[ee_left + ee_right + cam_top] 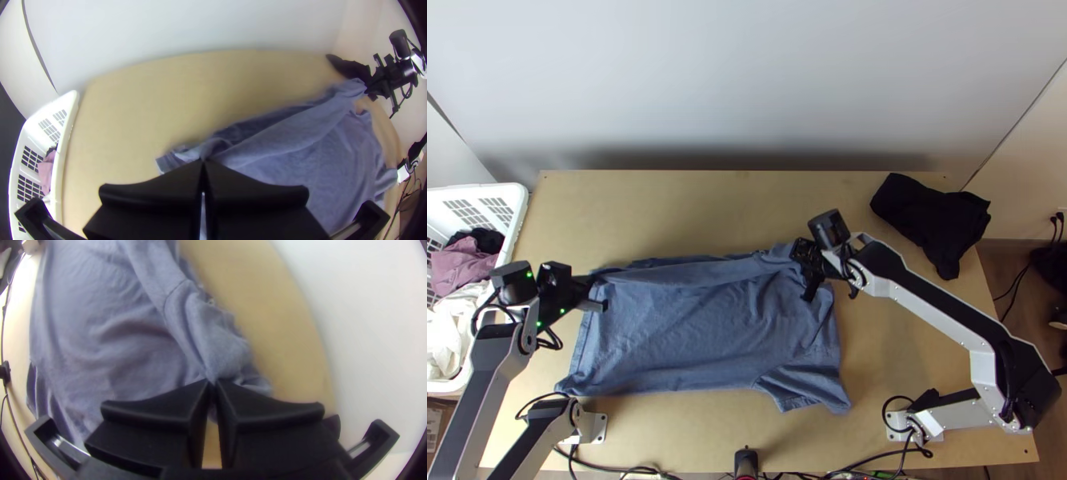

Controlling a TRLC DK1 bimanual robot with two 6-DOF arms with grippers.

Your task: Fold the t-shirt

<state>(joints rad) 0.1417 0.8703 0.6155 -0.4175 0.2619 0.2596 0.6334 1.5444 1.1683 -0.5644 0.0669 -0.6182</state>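
Along the near side of the light wooden desk (683, 428) ran the near edge of the blue-grey, short-sleeved t-shirt (691, 344), fairly straight, with one sleeve (803, 388) jutting out at the right end. That edge seemed the line to aim for; a tidy fold needed to meet it without nudging the sleeve.

Farther back, the middle lay spread with shallow creases, slack enough to rumple if the cloth was dragged rather than lifted over.

At the far side, a long strip of cloth stretched between the two grippers. The left gripper (203, 161) had its black fingers closed on the shirt by one end, a small corner poking out past the pinch. The right gripper (212, 382) was closed too, on a bunched part towards the other end. The step in hand looked like folding that far side towards the near one. Doing it well called for light, even tension, both grippers rising and travelling together, then lowering the cloth fully before either let go. The bunched end was the likelier to land crooked and merited a smoothing pass.

Beyond that, at the far right, a crumpled black garment (935, 216) lay well apart, safely out of the fold's way.
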